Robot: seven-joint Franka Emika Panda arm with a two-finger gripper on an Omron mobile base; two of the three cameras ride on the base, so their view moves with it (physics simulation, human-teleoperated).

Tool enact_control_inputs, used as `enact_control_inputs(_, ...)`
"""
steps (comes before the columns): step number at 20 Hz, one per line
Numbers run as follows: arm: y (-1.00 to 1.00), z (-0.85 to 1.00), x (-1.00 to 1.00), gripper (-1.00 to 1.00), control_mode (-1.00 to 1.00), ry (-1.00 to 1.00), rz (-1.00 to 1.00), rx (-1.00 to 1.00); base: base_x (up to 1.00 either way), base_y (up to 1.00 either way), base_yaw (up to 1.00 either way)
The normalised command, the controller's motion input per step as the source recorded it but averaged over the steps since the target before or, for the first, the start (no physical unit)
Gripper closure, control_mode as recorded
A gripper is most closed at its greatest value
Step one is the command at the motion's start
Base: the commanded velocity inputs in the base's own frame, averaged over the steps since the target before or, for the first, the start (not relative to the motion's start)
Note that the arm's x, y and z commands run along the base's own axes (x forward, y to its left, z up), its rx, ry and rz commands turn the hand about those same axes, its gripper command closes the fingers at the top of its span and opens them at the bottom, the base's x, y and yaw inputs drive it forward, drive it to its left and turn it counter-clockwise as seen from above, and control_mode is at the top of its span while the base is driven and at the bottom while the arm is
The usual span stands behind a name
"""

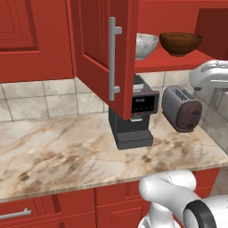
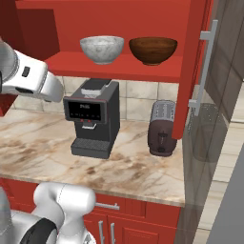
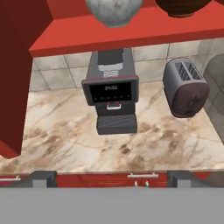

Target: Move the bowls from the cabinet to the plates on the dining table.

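On the red shelf [image 2: 119, 66] of the open cabinet [image 2: 109, 14], up above the coffee machine [image 2: 91, 118]: two bowls side by side, not touching. Going left to right in the right base view: grey-white marbled bowl [image 2: 102, 49] directly above the coffee machine, then dark brown bowl [image 2: 153, 50] above and to the machine's right, over the toaster [image 2: 162, 127]. Both upright, rims up.

Left of the coffee machine in the left base view: open cabinet door [image 1: 104, 49] with its long silver handle [image 1: 113, 58], hanging partly in front of the machine and hiding part of the marbled bowl [image 1: 147, 44]; brown bowl [image 1: 180, 43] fully visible further right.

Below the shelf: coffee machine standing on the marble counter [image 2: 128, 167] against the tiled wall, toaster just to its right, apart from it.

Gripper [image 3: 112, 180] seen from the hand camera facing the coffee machine from in front of the counter edge, below shelf level, well short of the bowls. Fingers [image 3: 41, 179] spread wide to either side, nothing between them, nothing held.
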Motion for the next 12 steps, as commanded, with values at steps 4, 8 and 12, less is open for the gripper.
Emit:
enact_control_inputs(4, -0.2, -0.14, 1.0, -1.0, -1.0, 0.06, 0.0, 0.03, 0.0, 0.0, 0.0)
enact_control_inputs(8, -0.03, -0.08, 1.0, -1.0, -1.0, 0.03, 0.0, 0.05, 0.0, 0.0, 0.0)
enact_control_inputs(12, 0.0, -0.11, 1.0, -1.0, -1.0, 0.0, 0.0, 0.08, 0.0, 0.0, 0.0)
